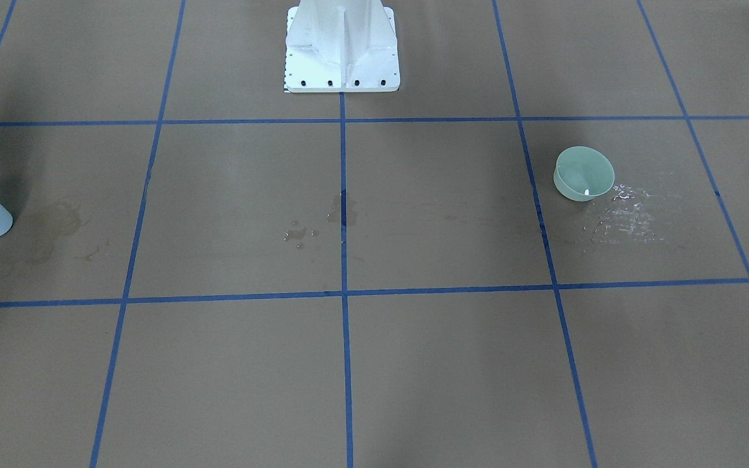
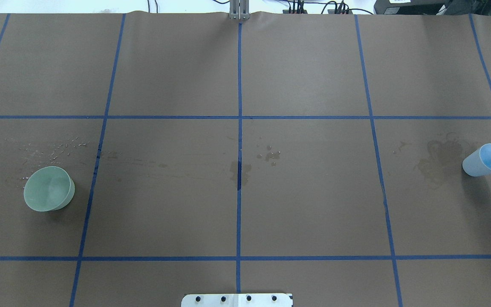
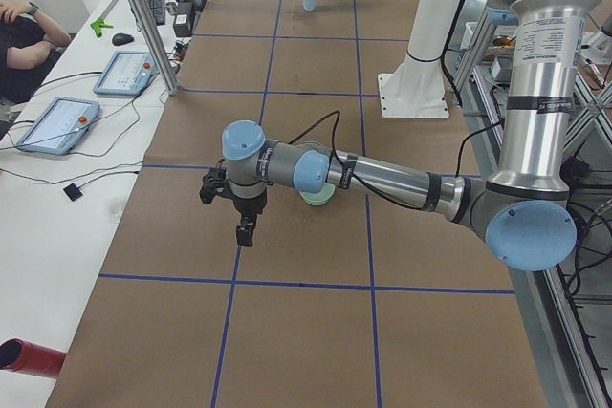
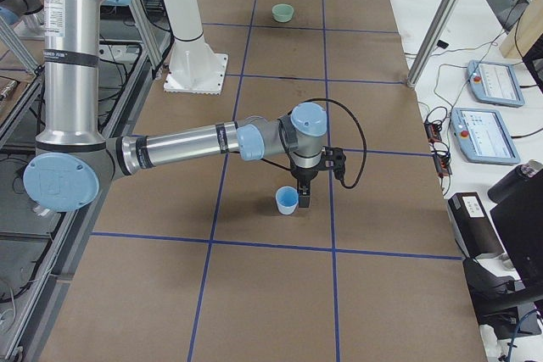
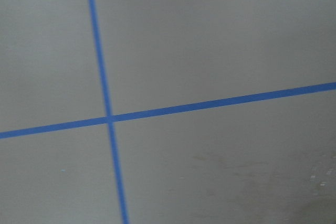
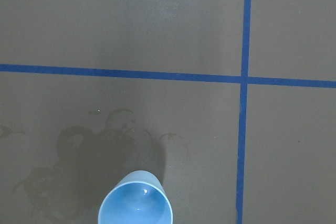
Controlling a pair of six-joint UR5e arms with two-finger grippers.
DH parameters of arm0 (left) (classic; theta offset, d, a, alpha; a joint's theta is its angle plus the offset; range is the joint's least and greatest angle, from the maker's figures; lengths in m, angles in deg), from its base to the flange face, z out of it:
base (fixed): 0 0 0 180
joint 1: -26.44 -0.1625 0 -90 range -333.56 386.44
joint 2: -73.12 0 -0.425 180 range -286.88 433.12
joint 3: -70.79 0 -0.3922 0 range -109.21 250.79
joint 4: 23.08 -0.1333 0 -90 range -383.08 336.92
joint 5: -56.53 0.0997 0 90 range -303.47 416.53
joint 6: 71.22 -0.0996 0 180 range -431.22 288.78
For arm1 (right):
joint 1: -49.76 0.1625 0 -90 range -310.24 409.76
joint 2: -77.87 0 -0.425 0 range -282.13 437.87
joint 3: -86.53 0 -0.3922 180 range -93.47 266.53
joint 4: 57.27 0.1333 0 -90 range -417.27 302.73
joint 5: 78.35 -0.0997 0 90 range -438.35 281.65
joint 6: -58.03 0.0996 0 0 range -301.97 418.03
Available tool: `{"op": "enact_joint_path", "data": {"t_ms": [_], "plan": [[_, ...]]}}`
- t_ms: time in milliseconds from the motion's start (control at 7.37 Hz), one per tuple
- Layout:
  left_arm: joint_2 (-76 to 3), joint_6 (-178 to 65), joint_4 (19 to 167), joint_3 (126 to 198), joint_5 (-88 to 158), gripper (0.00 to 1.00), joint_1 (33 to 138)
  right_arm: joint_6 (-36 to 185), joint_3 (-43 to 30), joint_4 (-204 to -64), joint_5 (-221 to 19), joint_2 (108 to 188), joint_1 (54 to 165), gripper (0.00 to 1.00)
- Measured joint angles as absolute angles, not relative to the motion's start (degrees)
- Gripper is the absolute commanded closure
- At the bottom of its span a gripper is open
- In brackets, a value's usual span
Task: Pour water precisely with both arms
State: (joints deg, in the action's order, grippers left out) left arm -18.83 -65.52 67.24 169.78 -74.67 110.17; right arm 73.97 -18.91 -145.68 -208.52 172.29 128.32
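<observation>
Left gripper [image 3: 246, 234] hangs near the green bowl [image 2: 49, 188], right gripper [image 4: 303, 199] just beside the blue cup [image 4: 287, 201]; can't tell my jaw width on either. Water [image 6: 138, 203] seems to be in the cup, faint sheen. Risk: I clip the rim and tip it; bowl's well apart, so the carry could slosh.

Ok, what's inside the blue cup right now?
In the right wrist view the blue cup shows only a faint glossy sheen inside, probably a little clear water. Nothing solid shows. The picture's edge cuts off part of the cup, so the level can't be judged.
</observation>
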Motion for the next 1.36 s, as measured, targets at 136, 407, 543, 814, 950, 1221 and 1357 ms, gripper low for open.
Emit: {"op": "enact_joint_path", "data": {"t_ms": [136, 407, 543, 814, 950, 1221, 1357], "plan": [[-18.52, -65.83, 67.15, 169.46, -75.51, 0.0, 112.07, 73.89, -18.27, -145.67, -210.43, 172.7, 129.78, 0.0], [-15.33, -66.02, 69.2, 170.41, -75.77, 0.0, 113.91, 72.39, -15.84, -145.48, -215.07, 173.28, 133.24, 0.0], [-13.85, -65.97, 71.64, 170.35, -75.74, 0.0, 114.21, 70.29, -14.53, -145.46, -215.85, 173.46, 134.35, 0.0], [-12.52, -65.48, 73.47, 169.57, -75.61, 0.0, 114.31, 67.55, -13.19, -145.42, -216.3, 173.45, 135.3, 0.0], [-12.6, -65.39, 73.52, 169.41, -75.56, 0.0, 114.33, 67.24, -13.08, -145.37, -216.35, 173.35, 135.42, 0.0], [-12.94, -65.32, 73.46, 169.34, -75.49, 0.0, 114.32, 67.1, -13.11, -145.34, -216.23, 173.41, 135.58, 0.0], [-13.04, -65.3, 73.44, 169.33, -75.48, 0.0, 114.28, 67.12, -13.22, -145.35, -216.18, 173.29, 135.66, 0.0]]}}
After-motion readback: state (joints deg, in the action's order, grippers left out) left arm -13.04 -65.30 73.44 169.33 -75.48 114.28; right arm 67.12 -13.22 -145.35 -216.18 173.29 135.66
